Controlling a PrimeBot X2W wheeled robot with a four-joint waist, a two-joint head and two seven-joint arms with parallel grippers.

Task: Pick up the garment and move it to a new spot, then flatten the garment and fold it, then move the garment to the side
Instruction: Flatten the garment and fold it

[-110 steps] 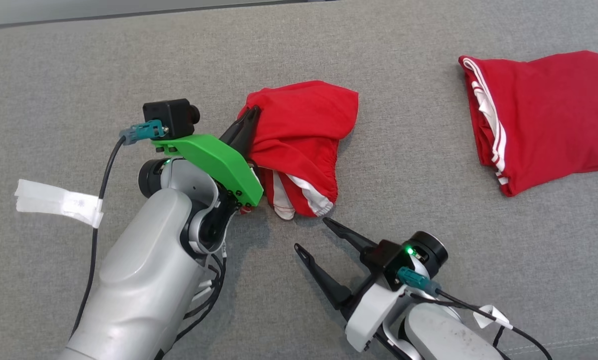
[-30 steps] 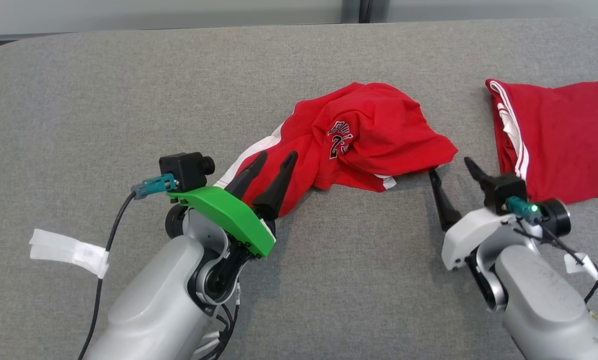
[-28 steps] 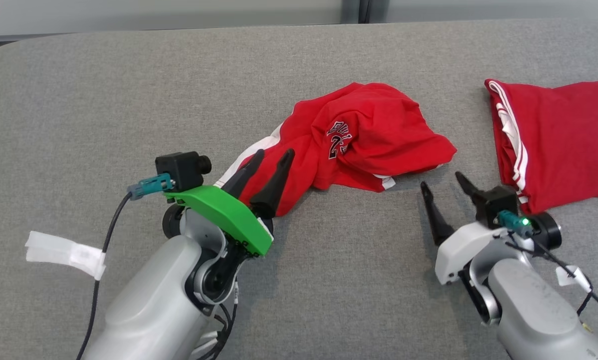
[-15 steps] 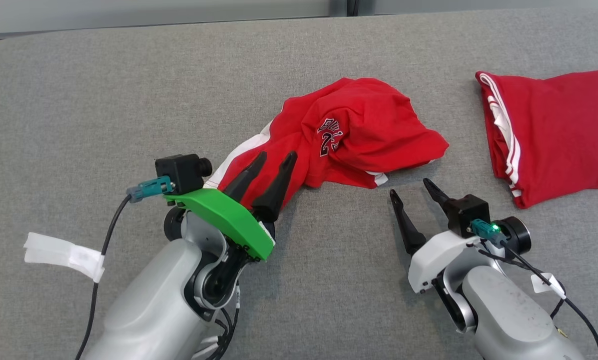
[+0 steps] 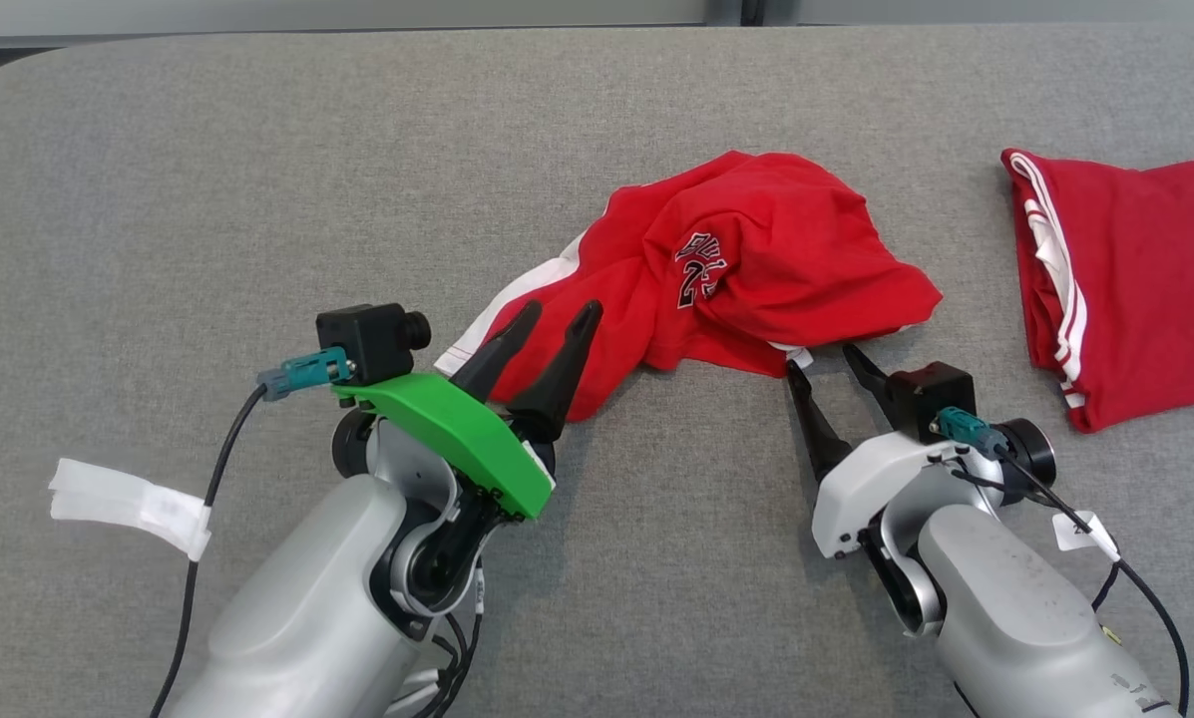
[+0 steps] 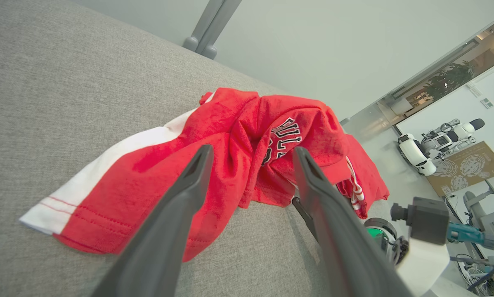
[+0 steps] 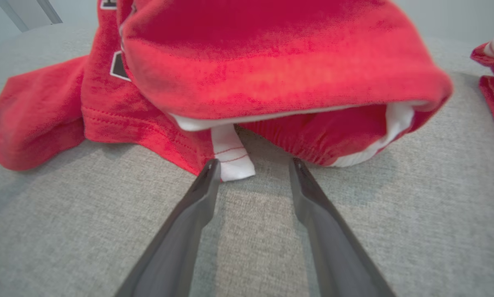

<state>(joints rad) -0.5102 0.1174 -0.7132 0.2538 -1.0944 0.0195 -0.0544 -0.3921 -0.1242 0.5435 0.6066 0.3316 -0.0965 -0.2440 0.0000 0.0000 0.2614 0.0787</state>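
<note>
Crumpled red jersey garment lies mid grey fabric desk. The left gripper has its jaws wide over one end, and the right gripper has its jaws parted and empty. The right wrist view shows a white hem tab at one fingertip. The creased lettering is unreadable.

Two garments (crumpled garment, folded garment), two grippers (left gripper, right gripper), one tape strip.

Garment on table, second garment to its right.
</note>
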